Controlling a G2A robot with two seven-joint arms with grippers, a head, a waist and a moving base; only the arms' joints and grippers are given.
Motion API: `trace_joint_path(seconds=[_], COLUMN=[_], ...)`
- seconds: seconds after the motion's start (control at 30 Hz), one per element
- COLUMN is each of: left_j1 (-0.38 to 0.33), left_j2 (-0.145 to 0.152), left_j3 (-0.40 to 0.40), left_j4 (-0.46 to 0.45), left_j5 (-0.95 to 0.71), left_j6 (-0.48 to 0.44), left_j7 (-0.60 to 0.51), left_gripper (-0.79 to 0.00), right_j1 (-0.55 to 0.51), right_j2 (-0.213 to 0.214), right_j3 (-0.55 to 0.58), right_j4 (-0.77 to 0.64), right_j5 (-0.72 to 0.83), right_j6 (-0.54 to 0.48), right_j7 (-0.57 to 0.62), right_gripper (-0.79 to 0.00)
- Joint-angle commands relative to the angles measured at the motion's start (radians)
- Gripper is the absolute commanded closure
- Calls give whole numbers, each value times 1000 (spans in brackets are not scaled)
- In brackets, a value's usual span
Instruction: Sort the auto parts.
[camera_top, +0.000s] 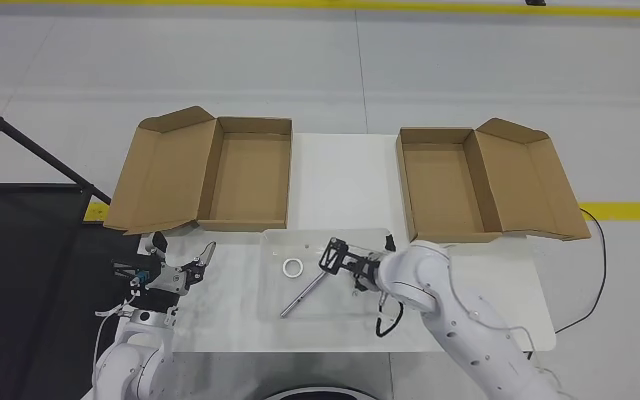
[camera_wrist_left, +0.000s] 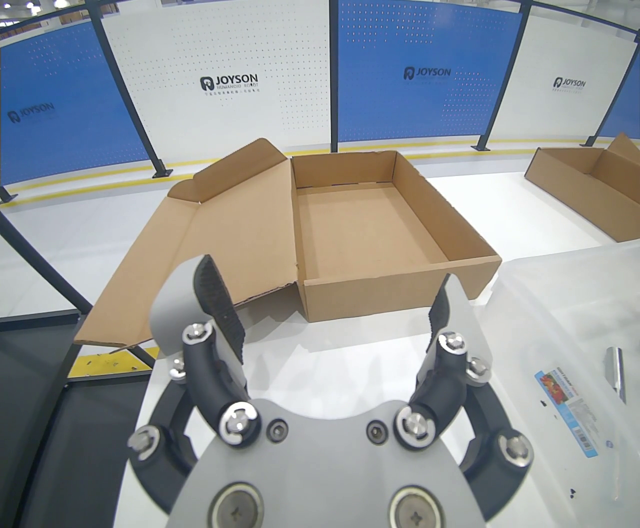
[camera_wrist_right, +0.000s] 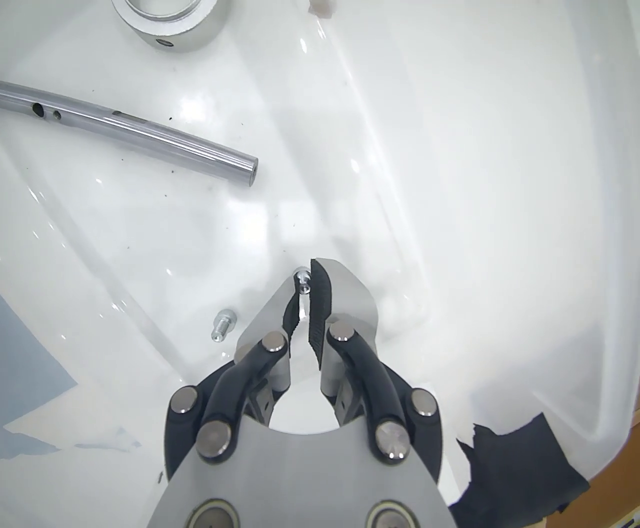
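My right gripper (camera_wrist_right: 305, 287) is down in the clear plastic tray (camera_wrist_right: 450, 150), shut on a small silver bolt (camera_wrist_right: 301, 277) that shows at its fingertips. A second small bolt (camera_wrist_right: 222, 325) lies loose on the tray floor beside it. A long metal rod (camera_wrist_right: 130, 135) and a metal ring (camera_wrist_right: 165, 20) rest farther along the tray. From above, the right gripper (camera_top: 332, 256) hangs over the tray (camera_top: 300, 233), near the ring (camera_top: 293, 268) and the rod (camera_top: 303, 295). My left gripper (camera_wrist_left: 325, 300) stands open with nothing in it, at the table's left edge (camera_top: 185, 268).
Two open cardboard boxes stand at the back of the white table, one on the left (camera_top: 245, 180) and one on the right (camera_top: 445, 190), each with its lid folded outward. The left box (camera_wrist_left: 370, 225) lies just beyond my left gripper. A printed label (camera_wrist_left: 567, 410) is stuck on the tray.
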Motion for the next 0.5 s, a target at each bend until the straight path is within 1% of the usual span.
trace_joint_path(seconds=[0.0,0.1,0.2,0.3,0.47], left_j1=[0,0,0,0,0], left_j2=[0,0,0,0,0], left_j3=[0,0,0,0,0], left_j4=[0,0,0,0,0], left_j5=[0,0,0,0,0], left_j6=[0,0,0,0,0], left_j7=[0,0,0,0,0], left_gripper=[-785,-785,-785,-785,-785], right_j1=[-2,-20,-55,-101,-188], right_j2=[2,12,29,48,74], right_j3=[15,72,161,258,433], right_j4=[-13,-51,-99,-140,-160], right_j5=[15,67,125,190,312], right_j6=[-7,-35,-79,-163,-278], right_j7=[-20,-83,-168,-259,-462], right_gripper=[0,0,0,0,0])
